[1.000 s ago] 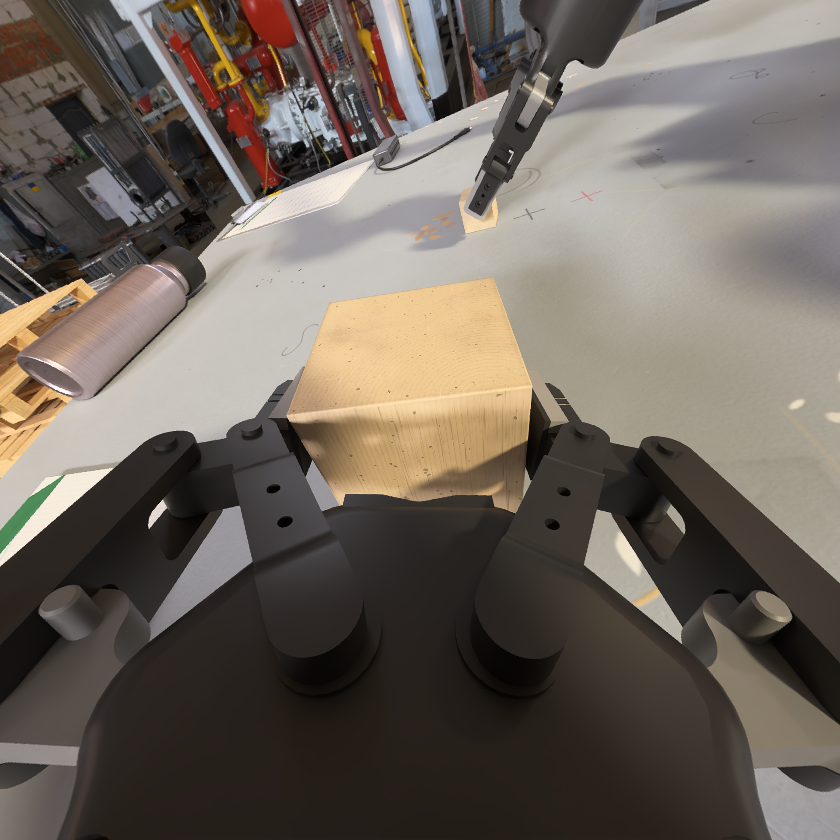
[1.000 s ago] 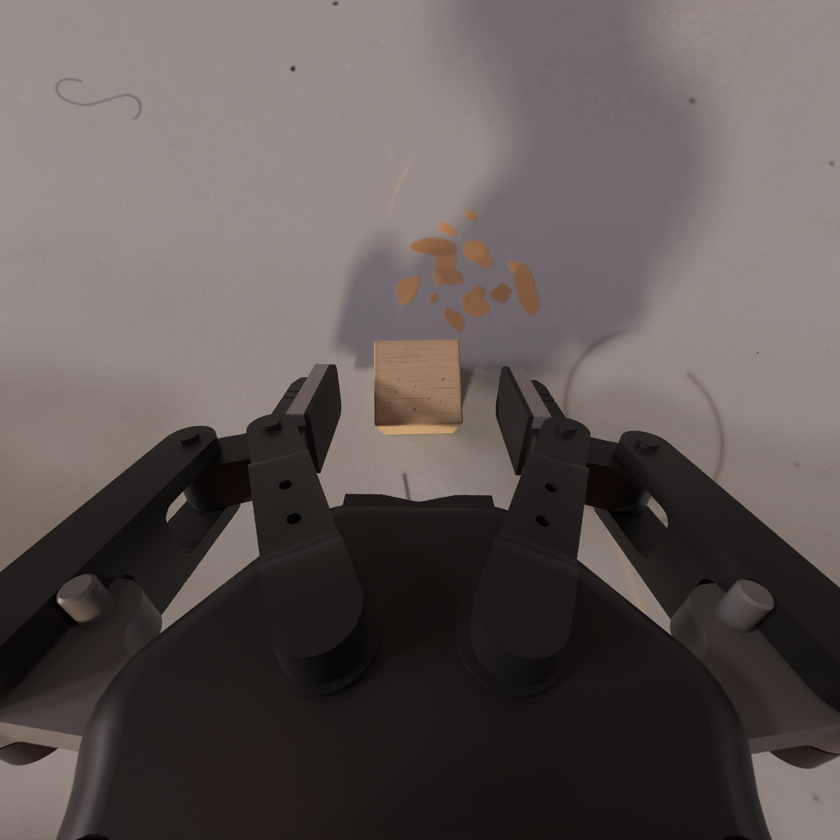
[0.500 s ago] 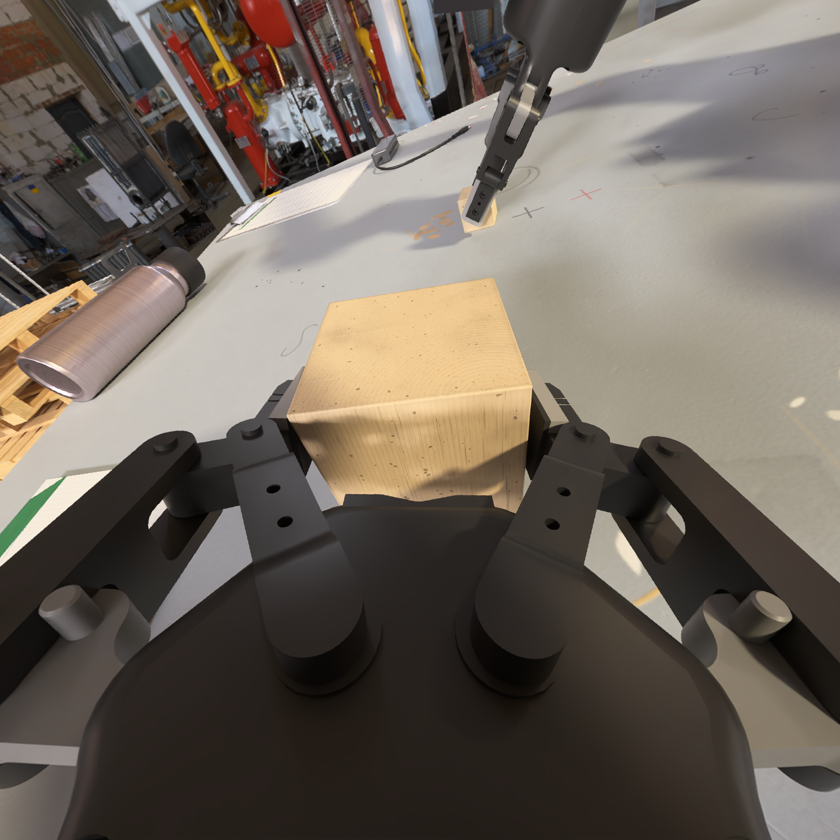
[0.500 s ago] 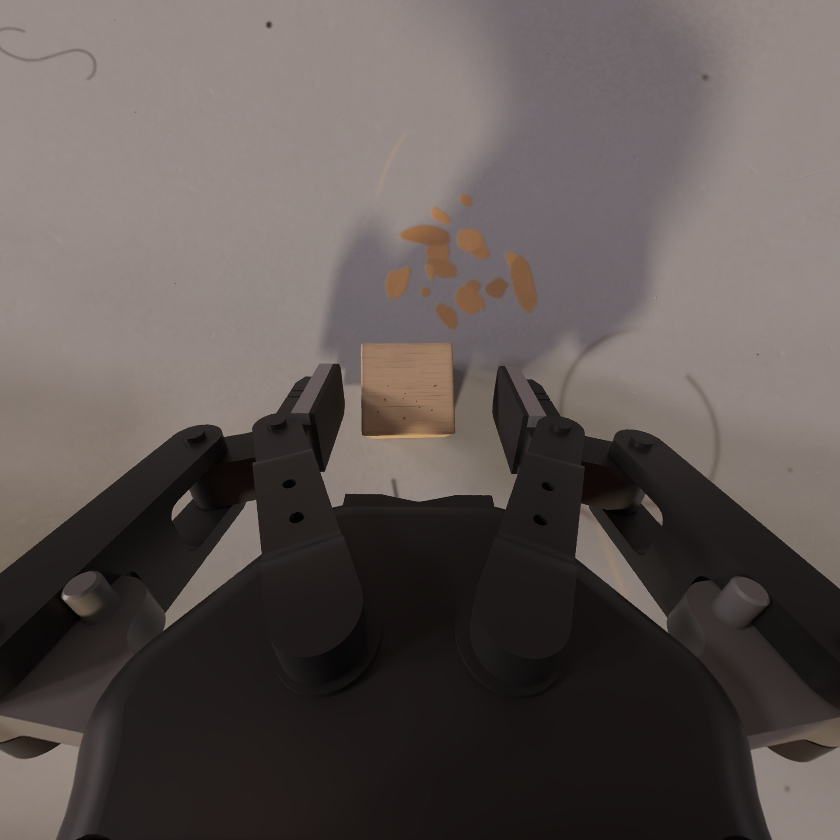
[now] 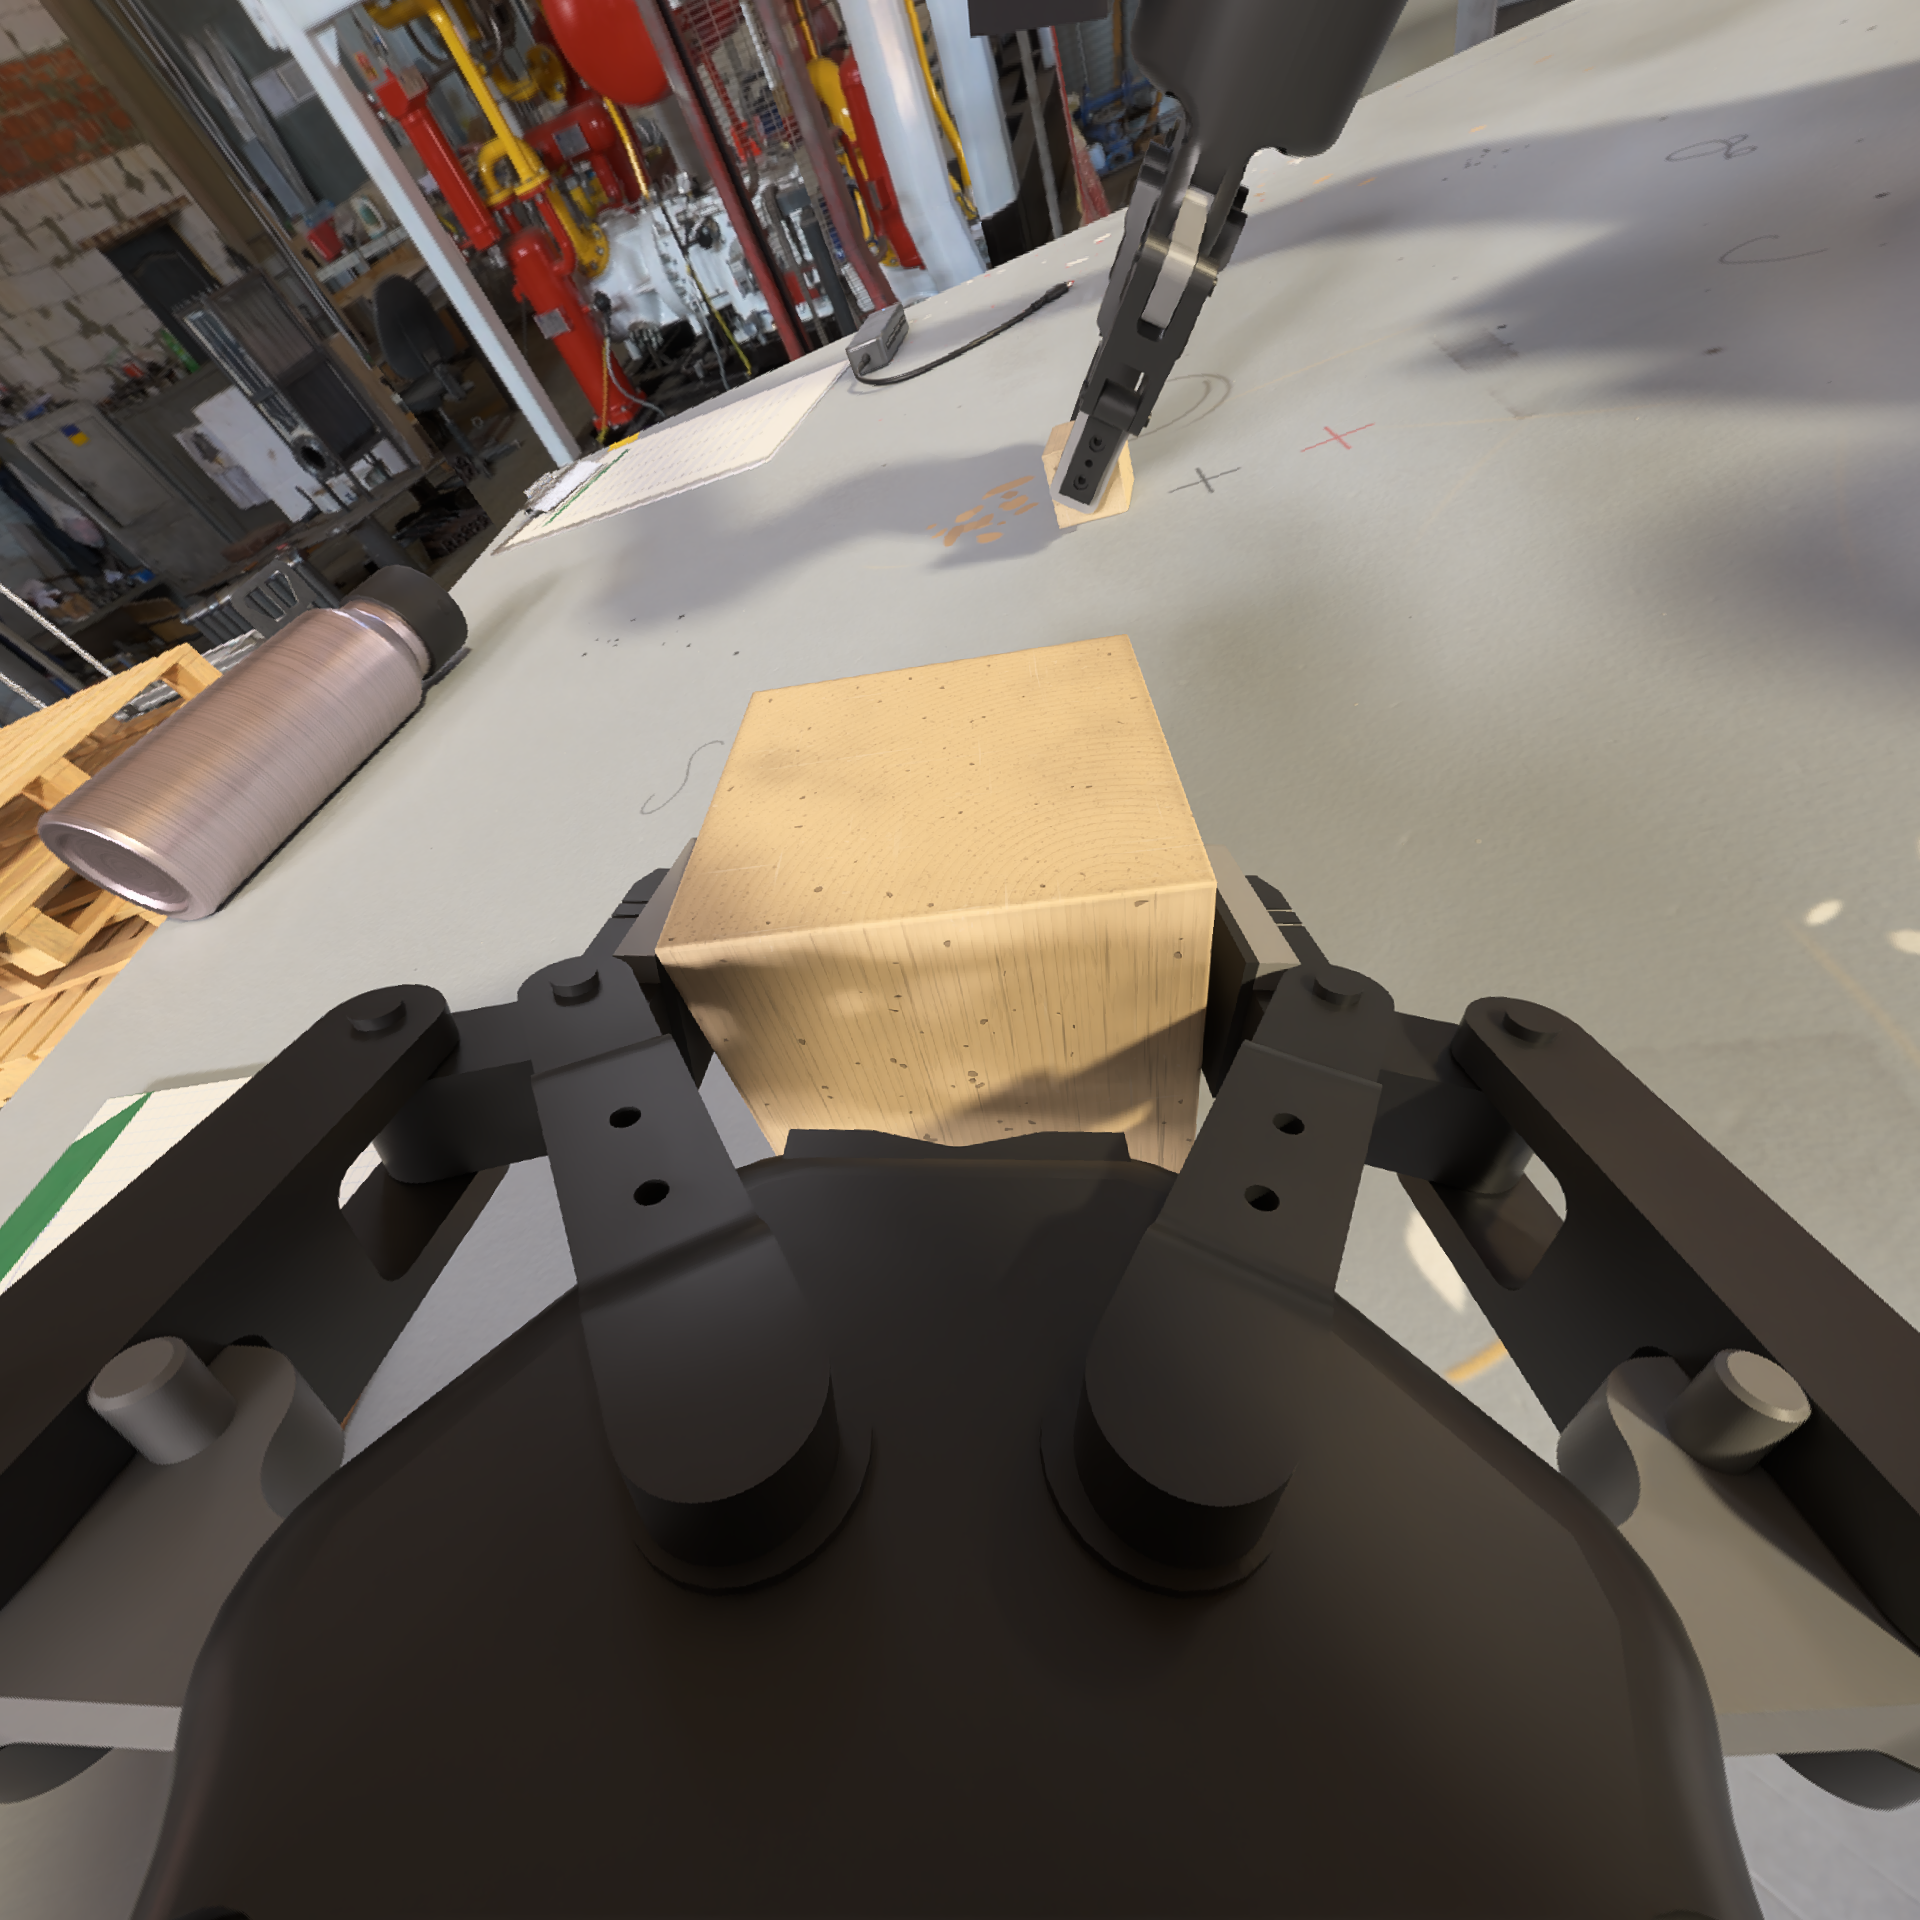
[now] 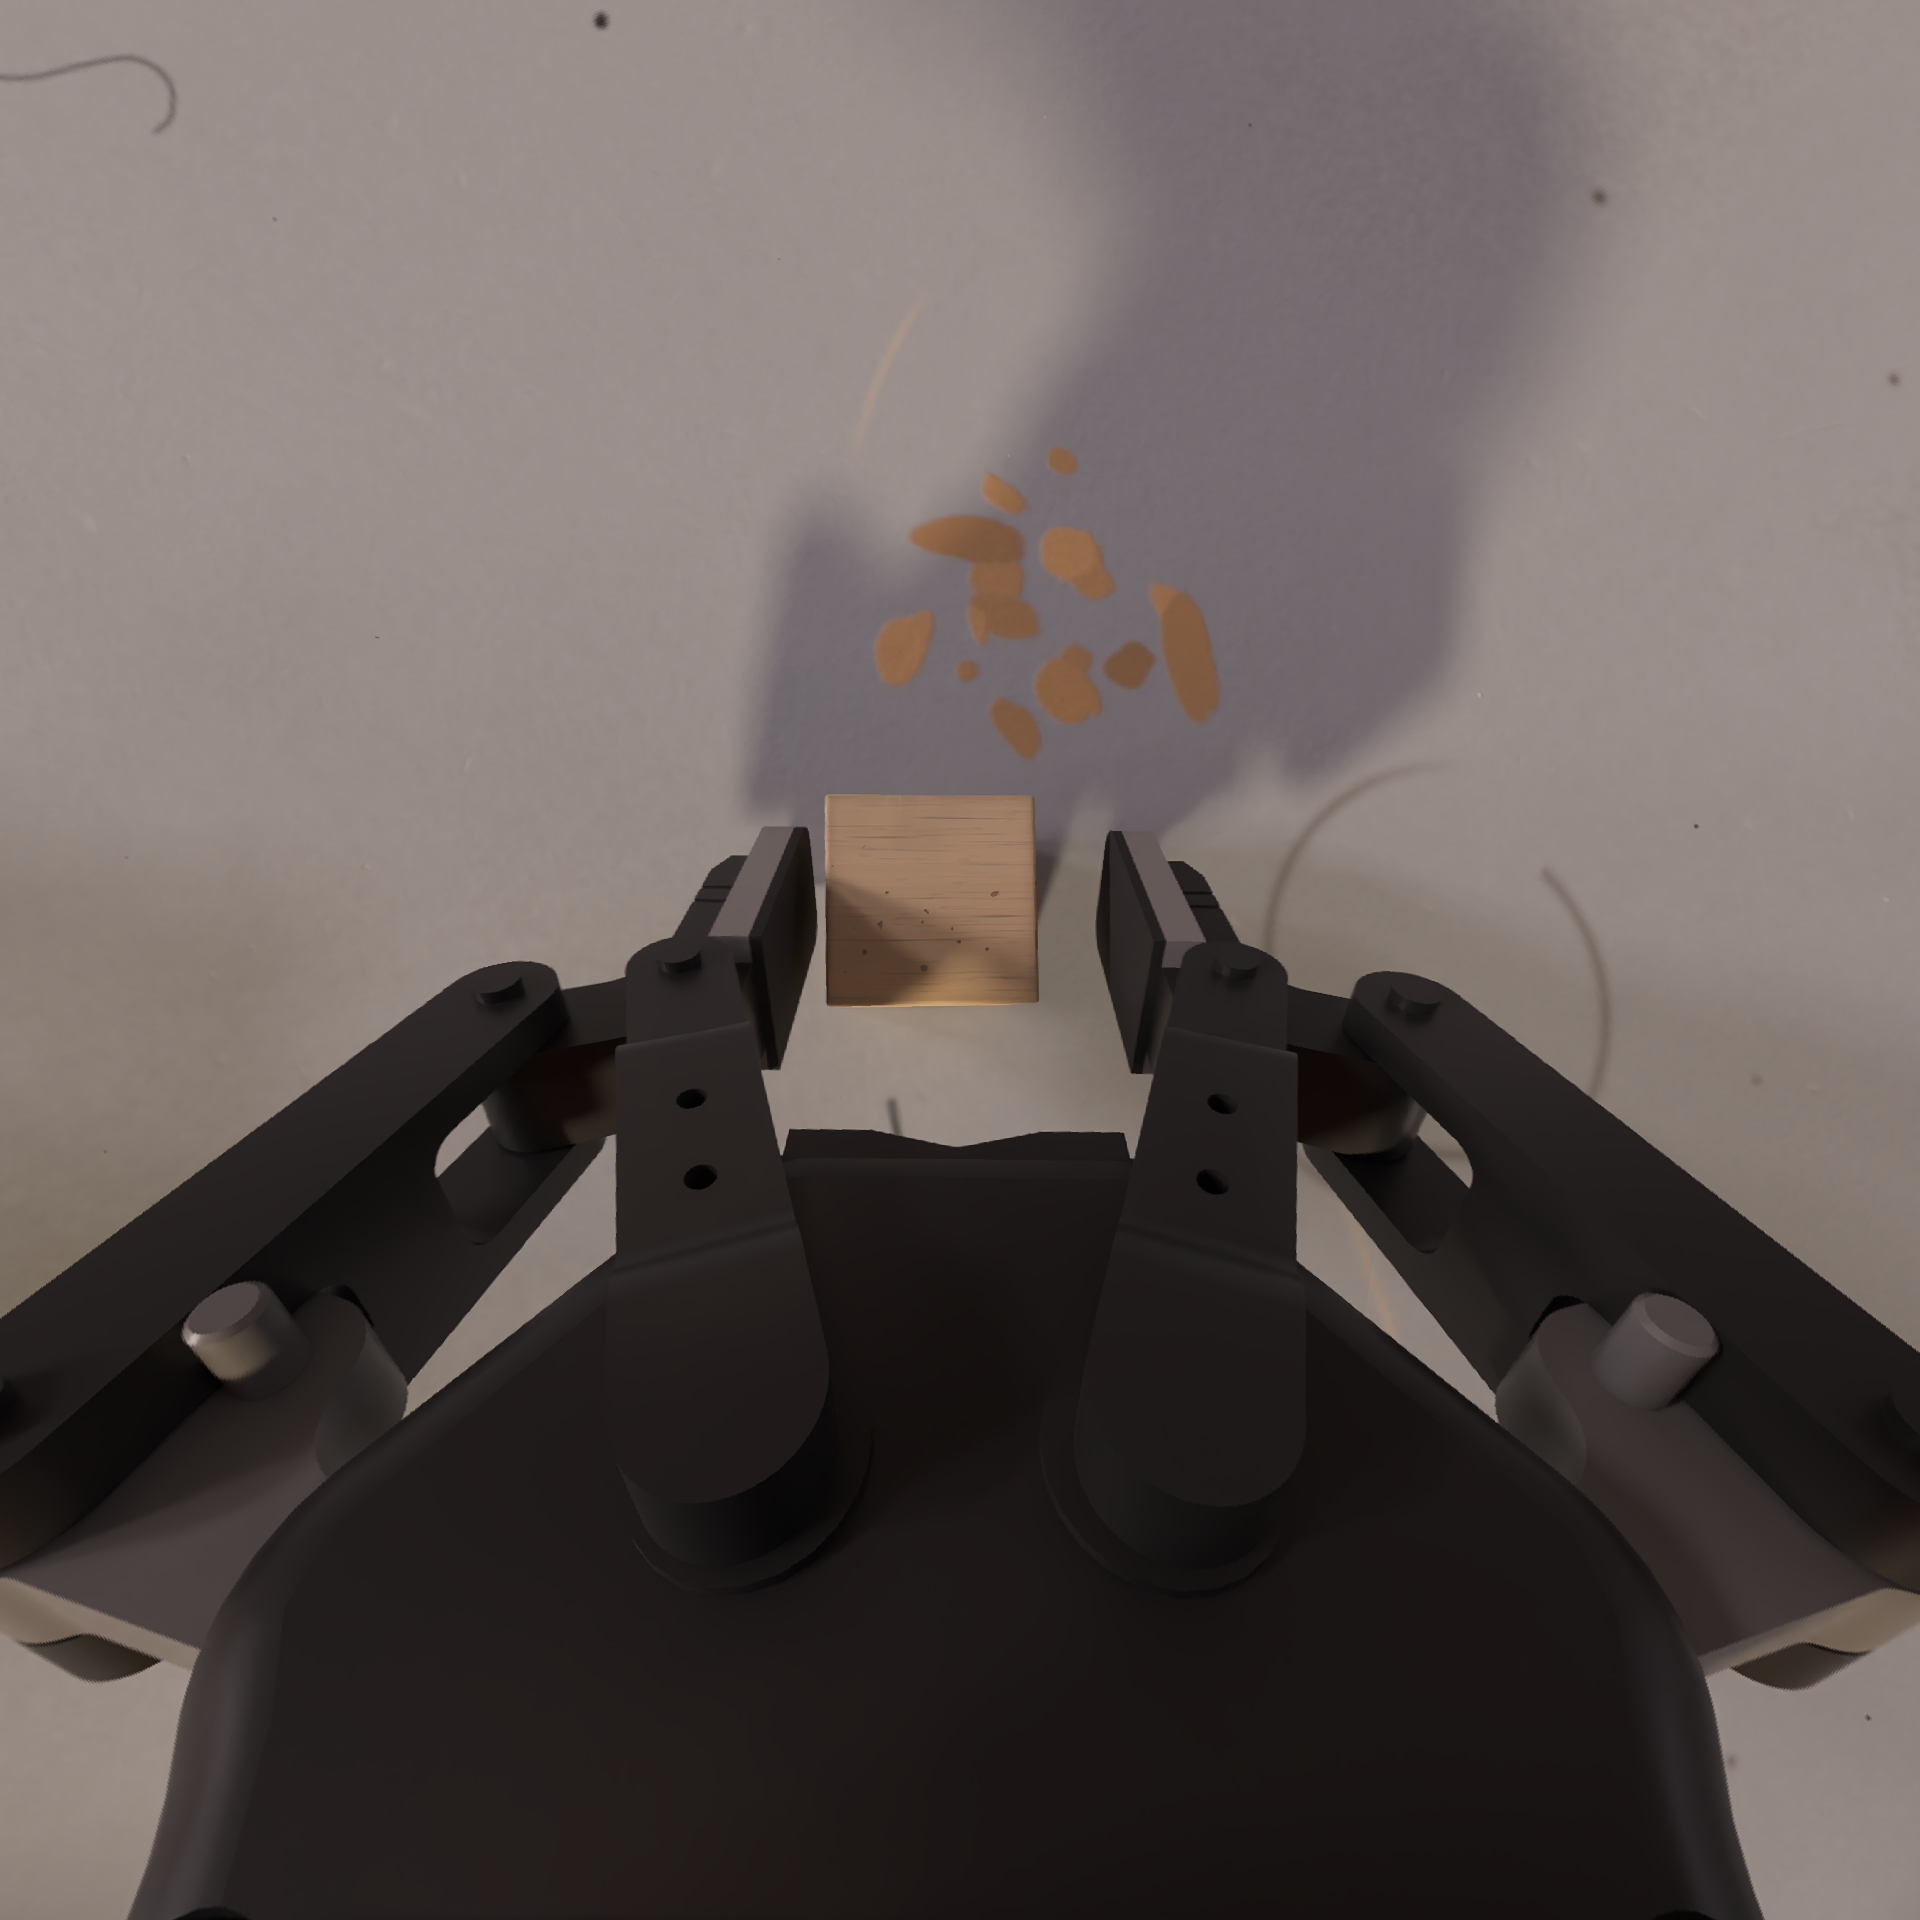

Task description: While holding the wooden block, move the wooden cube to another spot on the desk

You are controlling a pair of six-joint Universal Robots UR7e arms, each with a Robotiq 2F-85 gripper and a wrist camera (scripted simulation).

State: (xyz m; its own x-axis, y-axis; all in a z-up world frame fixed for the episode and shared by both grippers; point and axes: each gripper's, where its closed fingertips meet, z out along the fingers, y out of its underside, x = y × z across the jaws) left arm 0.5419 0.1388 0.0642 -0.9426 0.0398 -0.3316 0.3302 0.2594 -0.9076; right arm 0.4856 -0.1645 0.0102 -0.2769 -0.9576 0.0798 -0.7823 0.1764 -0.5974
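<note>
My left gripper (image 5: 940, 914) is shut on the large wooden block (image 5: 935, 894), its pads pressed on both side faces. The small wooden cube (image 6: 931, 900) rests on the grey desk (image 6: 416, 520) between the fingers of my right gripper (image 6: 954, 914). That gripper is open, with a narrow gap at the left pad and a wider one at the right pad. In the left wrist view the right gripper (image 5: 1091, 488) stands far off over the cube (image 5: 1114, 497), hiding most of it.
A metal bottle (image 5: 239, 748) lies on its side at the desk's left edge. A white sheet (image 5: 686, 457) and a small grey box with a cable (image 5: 878, 338) lie at the far edge. Orange spots (image 6: 1039, 623) mark the desk beyond the cube.
My right gripper has come down around the small cube and its fingers have narrowed toward it. The left gripper and the block have not moved.
</note>
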